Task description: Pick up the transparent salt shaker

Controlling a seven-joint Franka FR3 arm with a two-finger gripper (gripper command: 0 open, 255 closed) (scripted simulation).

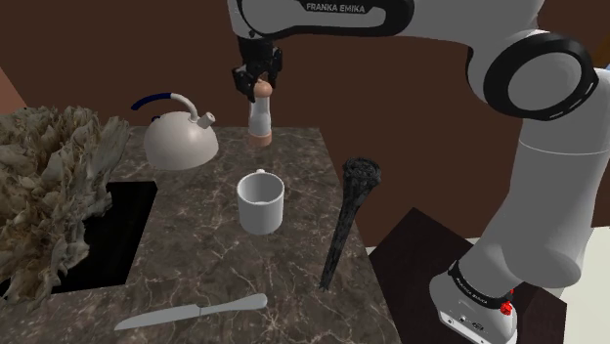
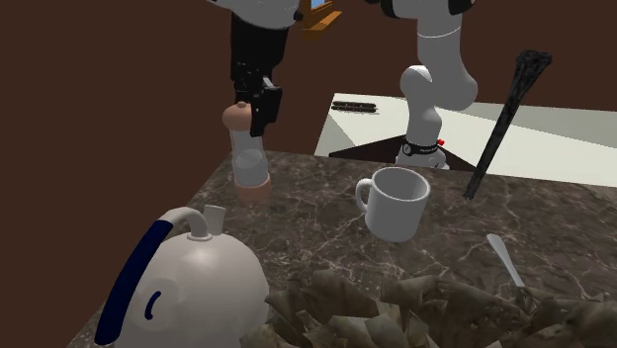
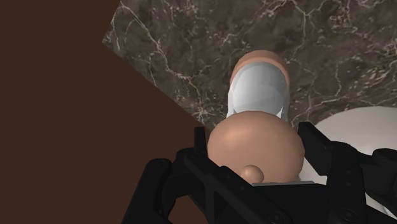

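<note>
From beside the stand (image 1: 415, 249) we look down over the counter (image 1: 196, 279); from its opposite edge, low and near, we face back, sharing the mug (image 1: 261, 202). Our wrist camera seemingly hovers above a counter edge.

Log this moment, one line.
phase: grasp | gripper fingers clasp salt shaker cap | upright on counter, beside kettle | no lift seen

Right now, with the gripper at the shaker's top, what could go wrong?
1. The gripper clasps only the rounded cap of the salt shaker, so it might slip out on lifting.
2. The shaker stands close to the far edge of the counter; if tipped, it could roll off.
</note>
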